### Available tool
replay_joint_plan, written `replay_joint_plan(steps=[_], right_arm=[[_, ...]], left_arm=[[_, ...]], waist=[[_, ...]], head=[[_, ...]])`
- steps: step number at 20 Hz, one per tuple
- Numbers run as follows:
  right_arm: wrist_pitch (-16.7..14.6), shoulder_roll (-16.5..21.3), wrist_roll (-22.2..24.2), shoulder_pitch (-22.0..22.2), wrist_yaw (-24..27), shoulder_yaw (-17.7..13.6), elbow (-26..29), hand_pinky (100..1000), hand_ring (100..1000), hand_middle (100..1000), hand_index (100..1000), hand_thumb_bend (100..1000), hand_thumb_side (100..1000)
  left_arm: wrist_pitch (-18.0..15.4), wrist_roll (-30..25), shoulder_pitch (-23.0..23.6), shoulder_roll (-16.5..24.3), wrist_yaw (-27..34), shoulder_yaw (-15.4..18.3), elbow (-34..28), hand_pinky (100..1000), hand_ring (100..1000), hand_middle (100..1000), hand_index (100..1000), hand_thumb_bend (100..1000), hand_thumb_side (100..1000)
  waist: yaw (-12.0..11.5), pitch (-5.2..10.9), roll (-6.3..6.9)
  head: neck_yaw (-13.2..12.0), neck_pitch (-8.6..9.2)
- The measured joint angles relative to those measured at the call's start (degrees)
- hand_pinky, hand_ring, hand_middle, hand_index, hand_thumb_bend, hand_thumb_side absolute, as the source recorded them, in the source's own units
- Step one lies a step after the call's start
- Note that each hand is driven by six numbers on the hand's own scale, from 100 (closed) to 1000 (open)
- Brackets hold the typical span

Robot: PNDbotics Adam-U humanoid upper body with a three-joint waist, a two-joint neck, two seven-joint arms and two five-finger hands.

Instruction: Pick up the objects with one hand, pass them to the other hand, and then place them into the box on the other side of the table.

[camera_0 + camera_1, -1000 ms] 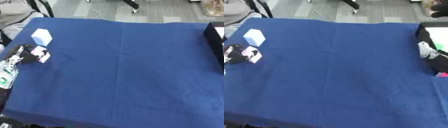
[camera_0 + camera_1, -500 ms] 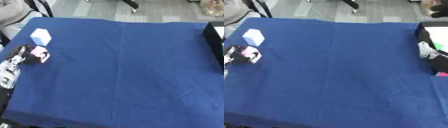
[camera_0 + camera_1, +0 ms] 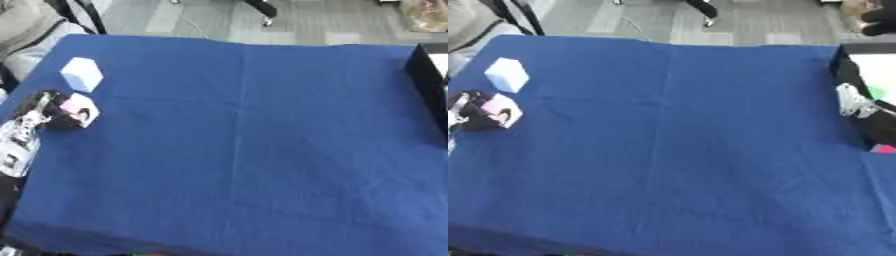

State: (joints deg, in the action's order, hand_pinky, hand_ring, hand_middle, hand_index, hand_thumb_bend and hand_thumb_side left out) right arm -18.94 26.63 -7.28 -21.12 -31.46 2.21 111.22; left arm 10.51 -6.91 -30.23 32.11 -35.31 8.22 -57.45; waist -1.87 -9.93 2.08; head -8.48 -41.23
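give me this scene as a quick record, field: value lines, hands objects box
left hand: at the table's left edge, fingers curled round a pink and white block
right hand: at the right edge, by the box, fingers unclear
white cube: on the blue cloth, just beyond the left hand
box: black-walled, far right edge

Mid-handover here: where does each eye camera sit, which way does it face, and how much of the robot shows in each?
Left eye view: in the head, looking down at the blue table; the left hand curls round a pink object.
Right eye view: beside it, same aim; also the right hand by the box.
Shared: table, left hand, white cube.
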Motion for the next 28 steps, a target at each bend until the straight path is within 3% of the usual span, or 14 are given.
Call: replay_joint_plan(steps=[7, 13, 21, 28], right_arm=[[-0.24, 0.0, 0.22, -0.02, 0.0, 0.0, 0.0, 822, 715, 744, 939, 100, 164], [-1.0, 0.0, 0.98, -0.55, 0.0, 1.09, 0.53, 820, 720, 748, 939, 100, 146], [-4.31, -0.05, 4.22, -3.32, -0.6, 4.81, 2.12, 817, 731, 758, 940, 100, 125], [-7.44, -1.33, 6.83, -5.34, -1.41, 7.63, 2.18, 820, 746, 775, 953, 100, 157]], left_arm=[[-0.43, -1.26, 1.33, -0.2, 6.61, 1.86, -10.18, 680, 462, 429, 701, 114, 348], [-1.89, -6.18, 2.05, -0.2, 15.81, 1.57, -22.31, 683, 457, 424, 699, 100, 414], [-3.31, -17.13, 1.83, -0.46, 28.25, -3.92, -34.18, 686, 458, 426, 700, 100, 466], [-3.01, -25.86, -0.11, -2.63, 33.43, -8.98, -38.43, 686, 457, 424, 698, 100, 492]], waist=[[-0.28, -0.01, -0.07], [-0.4, -0.01, -0.11], [-0.37, 0.0, -0.42], [-0.21, 0.01, -0.67]], head=[[0.09, 0.0], [0.74, -0.02], [2.05, -0.46], [3.54, -1.0]])
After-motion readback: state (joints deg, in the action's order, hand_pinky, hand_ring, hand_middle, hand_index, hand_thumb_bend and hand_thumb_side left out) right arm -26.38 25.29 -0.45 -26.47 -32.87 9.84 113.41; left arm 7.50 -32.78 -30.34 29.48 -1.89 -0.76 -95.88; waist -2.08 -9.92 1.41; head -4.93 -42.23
